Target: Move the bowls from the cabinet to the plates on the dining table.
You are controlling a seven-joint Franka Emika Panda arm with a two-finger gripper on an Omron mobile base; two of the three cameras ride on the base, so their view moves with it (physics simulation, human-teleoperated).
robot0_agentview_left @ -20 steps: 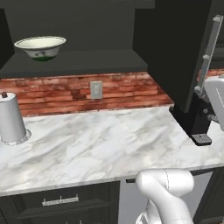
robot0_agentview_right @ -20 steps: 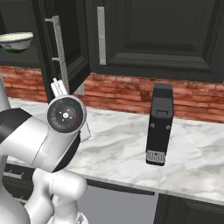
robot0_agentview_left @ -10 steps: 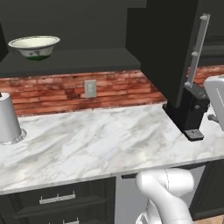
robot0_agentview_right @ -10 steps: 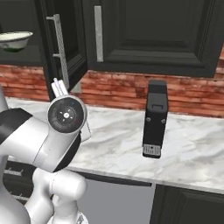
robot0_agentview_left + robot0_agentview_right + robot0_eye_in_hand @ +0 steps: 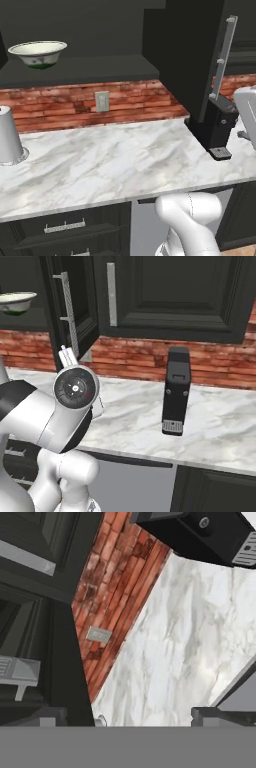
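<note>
Down low and closest, the white arm (image 5: 192, 220) bends up in front of the counter, and its round joint (image 5: 75, 388) hides part of the marble. The gripper (image 5: 130, 721) is hard to see: in the hand view its two dark fingers (image 5: 207, 716) poke up just a little at the bottom, apart from each other, with nothing seen between them. How wide they are cannot be told.

Under the counter, black drawers (image 5: 65, 230) with short silver handles are partly cut off by the bottom of the picture.

Next comes the marble counter (image 5: 110, 165). Its middle is bare, so there is lots of room there. A paper towel roll (image 5: 9, 136) stands near the left end, cut off by the picture's side. A black coffee machine (image 5: 176, 391) stands on the right part of the counter, close to the brick wall.

Behind the counter runs the red brick wall (image 5: 75, 102) with a small grey wall plug (image 5: 102, 101) on it.

Up above is the black cabinet (image 5: 170, 296). One door (image 5: 70, 311) hangs open, with its long silver handle (image 5: 223, 57) sticking out over the counter, just above the coffee machine in the left base view. That door stands between the arm and the shelf.

Farthest back and up high, the white bowl (image 5: 38, 53) with green marks sits on the dark cabinet shelf (image 5: 85, 67), far to the left. In the right base view the bowl is cut off at the left side.
</note>
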